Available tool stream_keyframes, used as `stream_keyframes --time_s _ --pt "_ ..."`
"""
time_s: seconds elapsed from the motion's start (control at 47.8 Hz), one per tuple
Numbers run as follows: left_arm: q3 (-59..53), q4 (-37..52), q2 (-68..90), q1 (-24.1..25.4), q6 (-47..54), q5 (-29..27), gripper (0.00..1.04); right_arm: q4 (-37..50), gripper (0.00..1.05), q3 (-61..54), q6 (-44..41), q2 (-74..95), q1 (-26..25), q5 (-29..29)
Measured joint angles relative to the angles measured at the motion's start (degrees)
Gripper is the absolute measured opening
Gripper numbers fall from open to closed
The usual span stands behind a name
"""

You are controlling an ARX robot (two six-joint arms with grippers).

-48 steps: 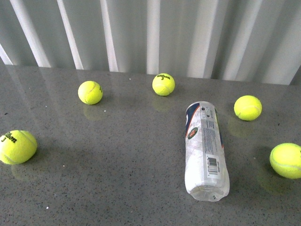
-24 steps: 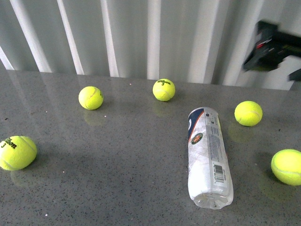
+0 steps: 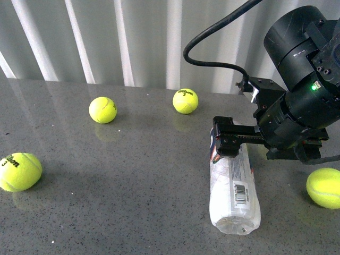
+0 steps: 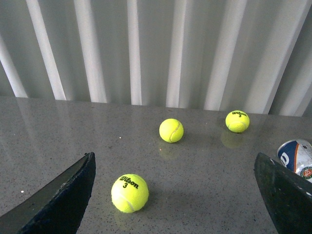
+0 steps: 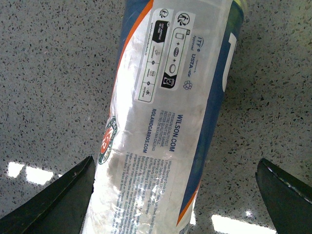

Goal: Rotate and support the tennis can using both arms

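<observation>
Here — tennis can (image 3: 234, 186): lying on its side on the grey worktop (image 3: 133, 212), toward the right edge, clear end nearest the front edge.
Right gripper (image 5: 175, 163): spread wide over the can's labelled far end, one finger on either side of it — not closed on it.
Left gripper (image 4: 174, 156): fingers wide apart, nothing between them.
Tennis balls (image 3: 102, 110): scattered over the worktop, none touching the can.

Grey speckled table (image 3: 133, 191), tennis can (image 3: 234, 192), yellow balls (image 3: 102, 110)
</observation>
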Motion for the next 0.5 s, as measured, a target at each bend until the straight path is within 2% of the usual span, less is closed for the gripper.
stream_keyframes --time_s 0.502 --pt "0.0 0.0 0.0 0.0 0.0 -0.02 0.98 6.03 0.98 0.35 1.22 5.01 0.83 -0.59"
